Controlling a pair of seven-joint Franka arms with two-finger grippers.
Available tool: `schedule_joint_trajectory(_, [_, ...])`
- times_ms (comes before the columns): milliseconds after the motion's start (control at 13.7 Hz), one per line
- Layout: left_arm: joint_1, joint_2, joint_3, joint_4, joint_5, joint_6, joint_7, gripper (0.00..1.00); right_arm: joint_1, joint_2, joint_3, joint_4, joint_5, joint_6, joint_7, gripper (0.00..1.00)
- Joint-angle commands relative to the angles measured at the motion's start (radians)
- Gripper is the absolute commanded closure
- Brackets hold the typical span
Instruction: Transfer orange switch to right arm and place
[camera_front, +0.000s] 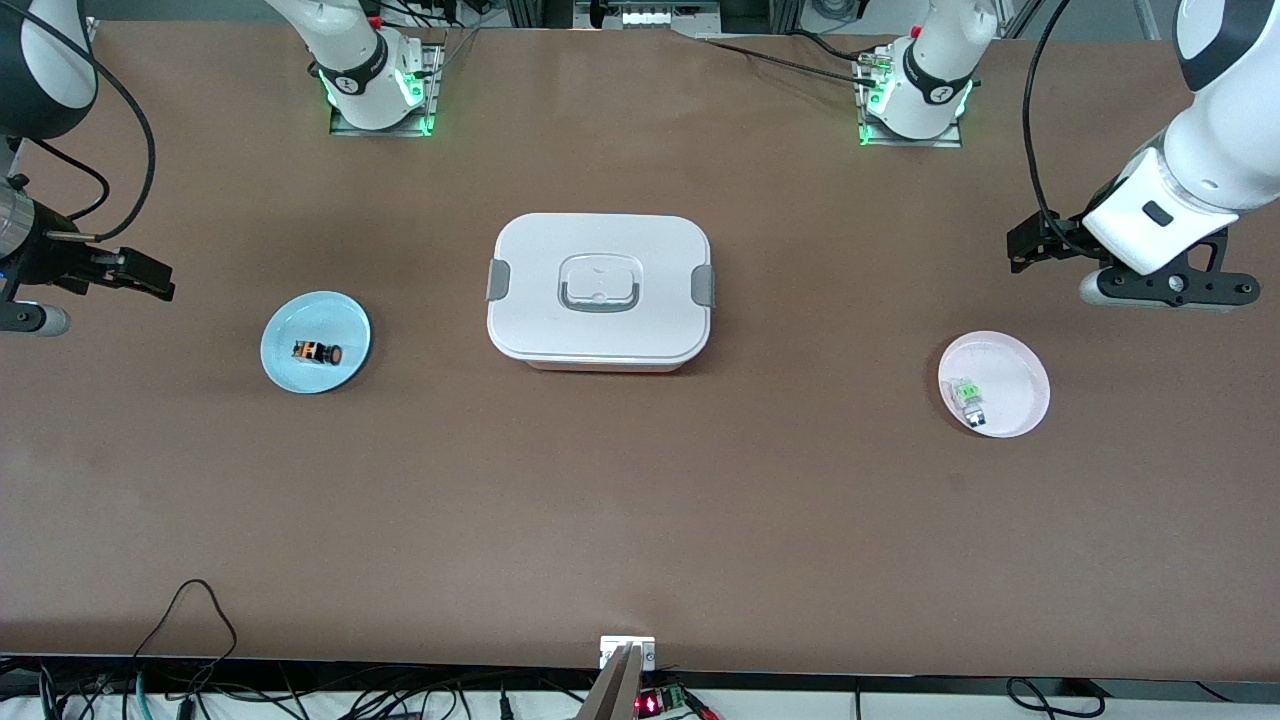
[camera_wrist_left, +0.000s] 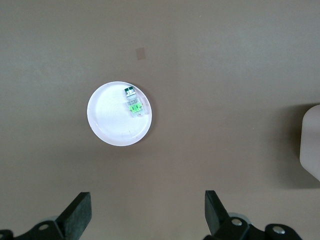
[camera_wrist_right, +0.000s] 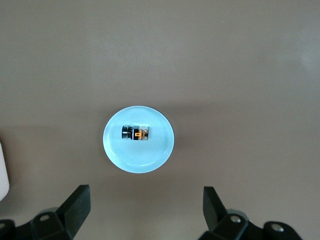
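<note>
Front view shows the orange switch (camera_front: 317, 352) lying on its side in the blue plate (camera_front: 285, 370), toward the right arm's end of the table. The right gripper (camera_front: 150, 280) hangs in the air just off that plate, fingers apart and holding nothing; its wrist view looks straight down on the plate. The left gripper (camera_front: 1030, 250) hangs with its fingers wide apart too, near the pink plate (camera_front: 1030, 375), where a green switch (camera_front: 969, 400) lies.

As to the step: the switch already rests on the right arm's side, in a dish, which is where a finished handover and placing could leave it. The same scene would also suit a switch waiting to be picked up. The pictures do not settle which, so no move can be named safely.

The switch is small and stubby: a black cylindrical end, an orange band with a mark in the middle, and a pale contact block at the other end. It lies near the plate's centre, clear of the rim. Between the plates sits a closed white lidded box (camera_front: 599, 290).
</note>
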Motion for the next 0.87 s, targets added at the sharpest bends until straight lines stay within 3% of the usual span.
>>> schedule_joint_trajectory(0, [-0.006,0.009,-0.003,0.028,0.022,-0.023,-0.015,0.0,0.003,-0.049,-0.008,0.006,0.024,-0.011,-0.018,0.0])
schedule_joint_trajectory(364, [-0.006,0.009,-0.005,0.028,0.022,-0.025,-0.015,0.0,0.003,-0.145,-0.007,-0.029,0.029,-0.069,-0.036,0.0])
schedule_joint_trajectory(801, [-0.006,0.009,-0.005,0.028,0.022,-0.025,-0.015,0.0,0.003,-0.184,-0.022,-0.075,0.061,-0.097,-0.025,0.0])
